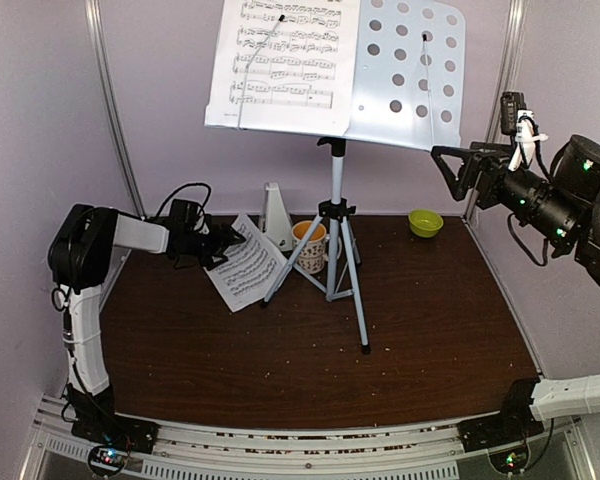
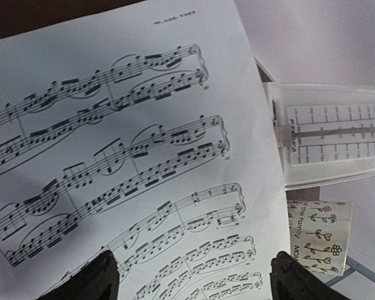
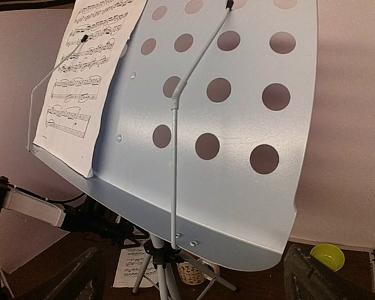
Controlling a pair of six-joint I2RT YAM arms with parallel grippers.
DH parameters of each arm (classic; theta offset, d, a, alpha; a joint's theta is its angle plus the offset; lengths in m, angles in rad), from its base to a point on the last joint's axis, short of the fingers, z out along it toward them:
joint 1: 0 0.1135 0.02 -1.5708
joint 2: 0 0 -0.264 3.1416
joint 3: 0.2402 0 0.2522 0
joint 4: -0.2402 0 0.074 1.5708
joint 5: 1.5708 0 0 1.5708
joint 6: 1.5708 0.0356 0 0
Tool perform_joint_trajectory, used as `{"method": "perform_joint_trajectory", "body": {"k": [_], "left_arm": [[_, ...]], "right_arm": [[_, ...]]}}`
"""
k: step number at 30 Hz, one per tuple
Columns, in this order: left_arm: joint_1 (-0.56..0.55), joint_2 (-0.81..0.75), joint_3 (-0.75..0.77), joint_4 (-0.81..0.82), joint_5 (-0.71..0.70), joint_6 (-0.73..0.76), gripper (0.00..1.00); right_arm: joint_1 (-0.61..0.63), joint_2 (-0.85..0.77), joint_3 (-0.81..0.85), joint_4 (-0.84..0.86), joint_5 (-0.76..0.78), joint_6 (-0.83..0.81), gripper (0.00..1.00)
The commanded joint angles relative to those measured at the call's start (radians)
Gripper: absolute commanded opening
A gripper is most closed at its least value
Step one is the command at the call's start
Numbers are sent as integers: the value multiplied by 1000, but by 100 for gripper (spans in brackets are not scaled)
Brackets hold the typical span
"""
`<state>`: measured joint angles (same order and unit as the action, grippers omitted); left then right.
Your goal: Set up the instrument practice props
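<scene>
Music stand (image 1: 410,80): pale perforated desk on grey tripod, upright at centre frame, right half bare. Sheet-music page (image 1: 280,60), white, printed, propped on the desk's left half. The second page (image 1: 245,268) lies askew, left of centre; metronome (image 1: 275,212), white pyramid, upright just behind it.

A robot lab booth: plain lilac walls (image 1: 40,120) enclose a dark table (image 1: 430,330).
</scene>
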<state>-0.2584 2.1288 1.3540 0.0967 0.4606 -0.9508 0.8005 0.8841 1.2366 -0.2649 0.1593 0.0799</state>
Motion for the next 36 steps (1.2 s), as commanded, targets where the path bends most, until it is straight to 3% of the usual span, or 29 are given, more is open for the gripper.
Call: {"method": "perform_joint_trajectory", "body": {"k": [1,9,19,28,36], "left_arm": [[-31,13,68,-1,-36,73,86],[-108,-46,171,-251,-248,213,91],[-228,-68,246,-358,-482,228,91],[-275,44,480,-571,-621,174,87],[-285,106,564,-634,-650,157,79]], "right_arm": [[-2,4,-3,18,-31,25,100],[-2,7,-17,28,-44,40,100],[-2,7,-23,29,-44,43,100],[-2,2,-30,30,-44,47,100],[-2,-8,-42,35,-37,47,100]]}}
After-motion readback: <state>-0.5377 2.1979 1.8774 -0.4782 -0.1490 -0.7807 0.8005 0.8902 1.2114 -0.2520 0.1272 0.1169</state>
